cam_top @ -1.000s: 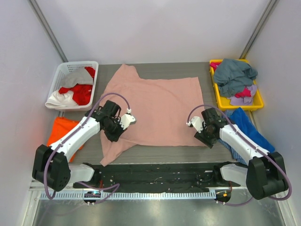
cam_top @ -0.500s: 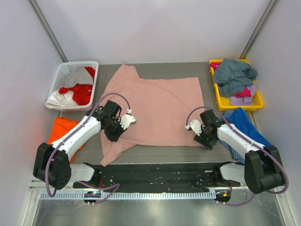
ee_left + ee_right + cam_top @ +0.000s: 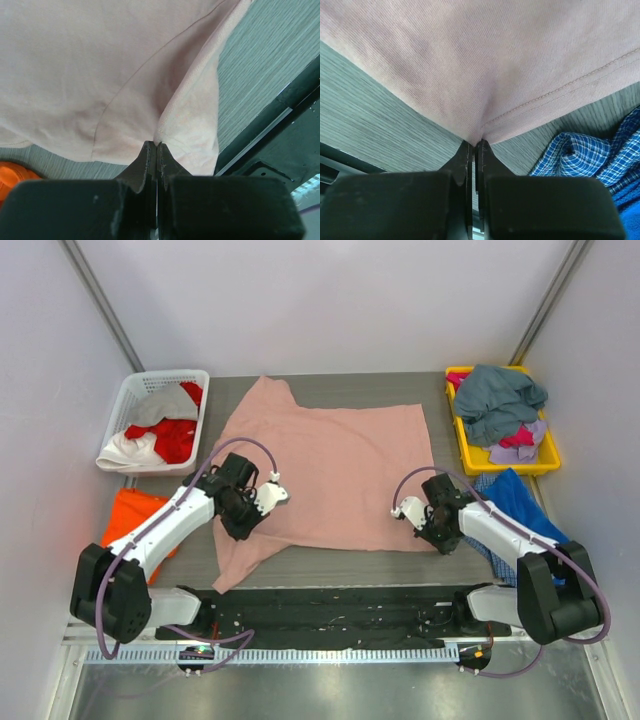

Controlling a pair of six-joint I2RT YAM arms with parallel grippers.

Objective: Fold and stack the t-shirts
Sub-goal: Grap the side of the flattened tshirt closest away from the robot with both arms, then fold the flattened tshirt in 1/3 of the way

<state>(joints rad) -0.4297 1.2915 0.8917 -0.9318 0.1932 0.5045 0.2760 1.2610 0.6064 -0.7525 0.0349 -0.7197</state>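
My left pincer (image 3: 156,145) is shut on a ridge of the dusty-pink t-shirt (image 3: 335,465), near where its near sleeve trails toward the tabletop's (image 3: 330,562) near-left corner. From that grip the rest of the cloth lies ahead of me and to the right, spread flat across the middle of the tabletop. A sleeve shows at each left corner and the stitched hem is at the right, so I judge that its long axis runs left to right, parallel to the near edge. My right pincer (image 3: 474,143) is closed on that hem at the shirt's near-right corner, just beside a blue checked shirt (image 3: 580,152). Both grips sit along the same near long side, each arm nearest its own end. A fold would probably carry this side toward the far edge.
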